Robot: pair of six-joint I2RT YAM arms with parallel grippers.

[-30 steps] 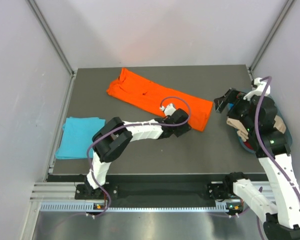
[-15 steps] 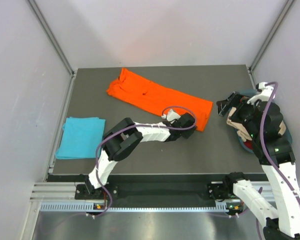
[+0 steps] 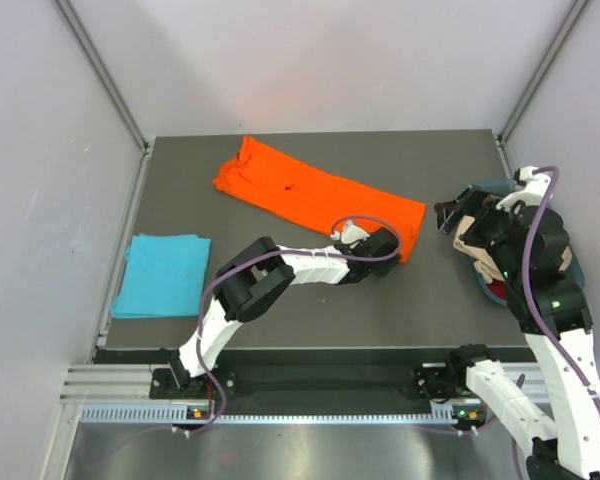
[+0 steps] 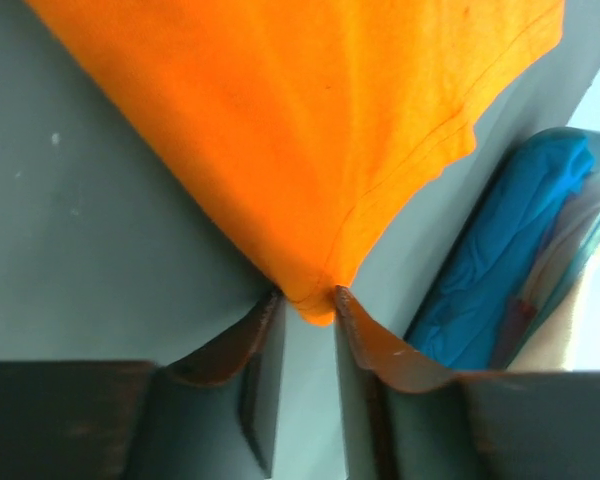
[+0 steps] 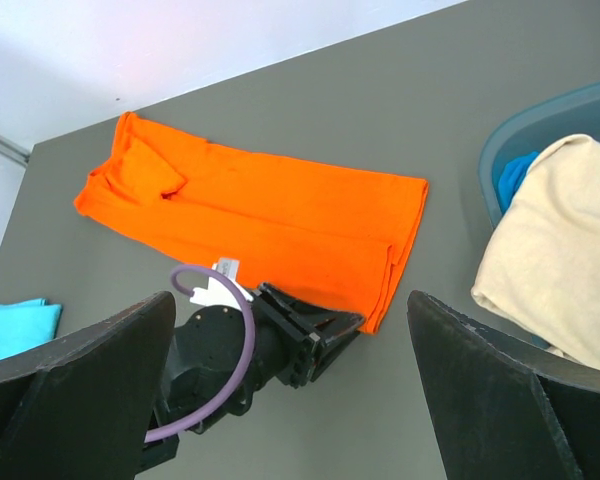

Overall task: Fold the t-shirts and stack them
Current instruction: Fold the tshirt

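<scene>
Orange t-shirt (image 3: 315, 198) lies in a long strip across the tabletop (image 3: 400, 290), one end corner between the part-closed jaws of the left end effector (image 4: 307, 297), grip unconfirmed, evidently for lifting into a fold; right end effector (image 5: 290, 297) gapes empty, aside.

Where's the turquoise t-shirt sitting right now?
In the top view, the turquoise t-shirt lies folded flat at the near-left edge of the table, well apart from the orange t-shirt stretched across the middle.
</scene>
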